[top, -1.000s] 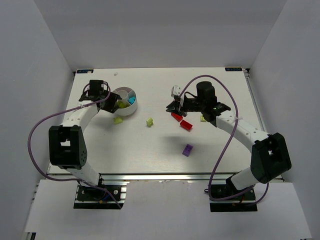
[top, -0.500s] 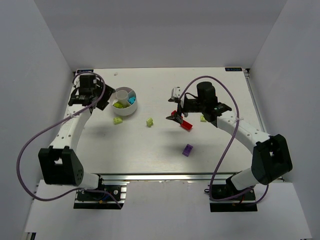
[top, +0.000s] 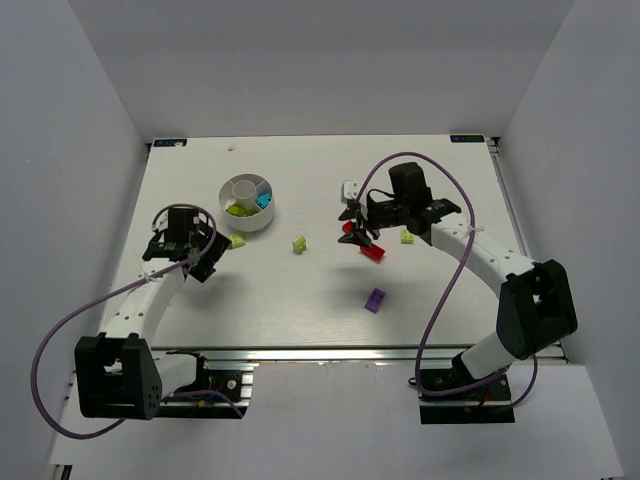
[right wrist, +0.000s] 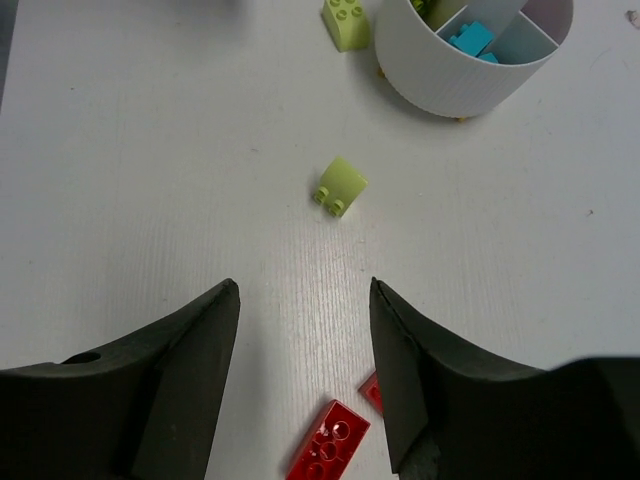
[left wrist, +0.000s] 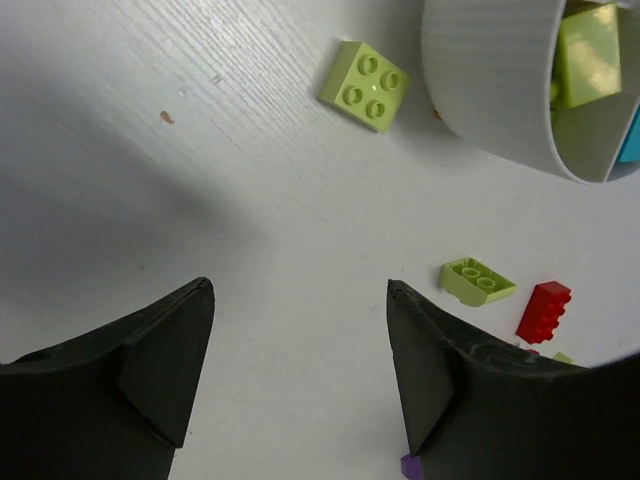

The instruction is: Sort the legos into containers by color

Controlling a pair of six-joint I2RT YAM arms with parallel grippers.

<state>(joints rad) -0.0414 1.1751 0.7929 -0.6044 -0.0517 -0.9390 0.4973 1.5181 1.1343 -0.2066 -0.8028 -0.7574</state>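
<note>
Hovering: right gripper (right wrist: 305, 345) open, empty, above two close-set red legos (right wrist: 328, 440) | left gripper (left wrist: 300, 340) open, empty | risk: closing on one may knock its neighbour aside

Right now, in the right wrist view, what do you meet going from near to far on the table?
red brick → lone lime brick → white dish. The lime brick beside the dish and the half-hidden red piece overlap those, so they are left out.
</note>
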